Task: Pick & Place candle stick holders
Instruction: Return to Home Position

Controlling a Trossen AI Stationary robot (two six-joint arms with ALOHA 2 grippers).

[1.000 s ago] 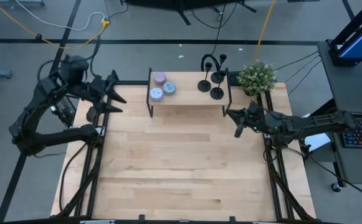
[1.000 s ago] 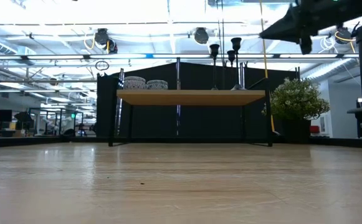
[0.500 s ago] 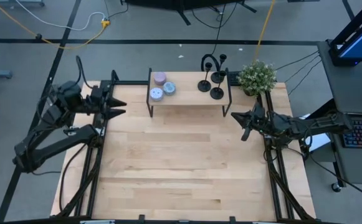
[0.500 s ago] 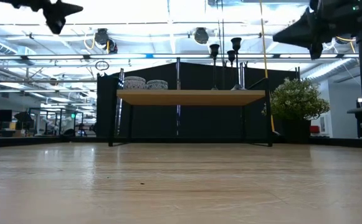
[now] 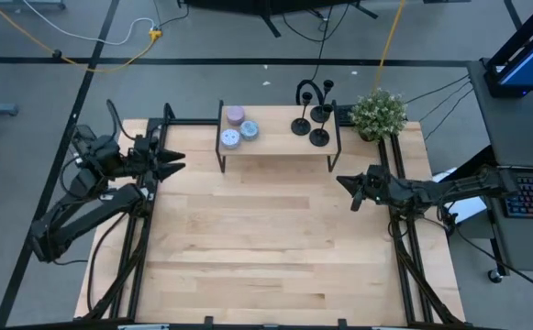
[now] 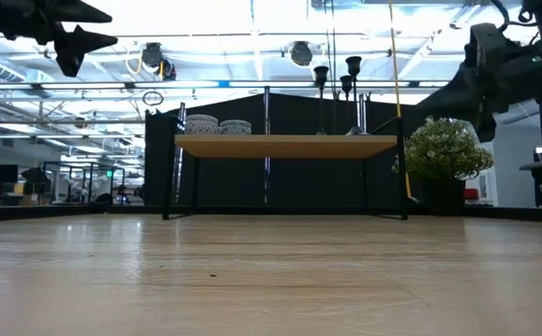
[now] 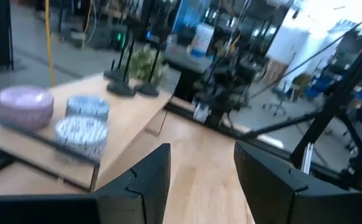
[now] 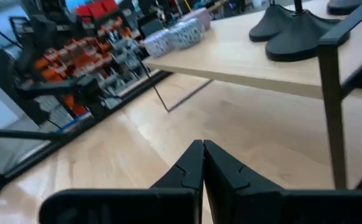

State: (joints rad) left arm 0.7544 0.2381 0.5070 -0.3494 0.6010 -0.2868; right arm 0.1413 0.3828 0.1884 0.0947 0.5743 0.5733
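Bare wood of the table (image 5: 266, 247) runs wide between the two arms. The shelf (image 5: 280, 148) lines the far edge, and three black, thin-stemmed candle stick holders (image 5: 319, 137) stand at its right end. The left gripper (image 5: 172, 163) hangs spread and empty at the left edge. The right gripper (image 8: 202, 147) is pinched together on nothing near the right edge.

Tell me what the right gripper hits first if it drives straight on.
Probably nothing nearby: the right gripper points across the table in front of the shelf, toward the left gripper opposite; height unclear.

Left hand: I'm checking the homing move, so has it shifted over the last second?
Yes. In the low view the left hand has come down into sight from above.
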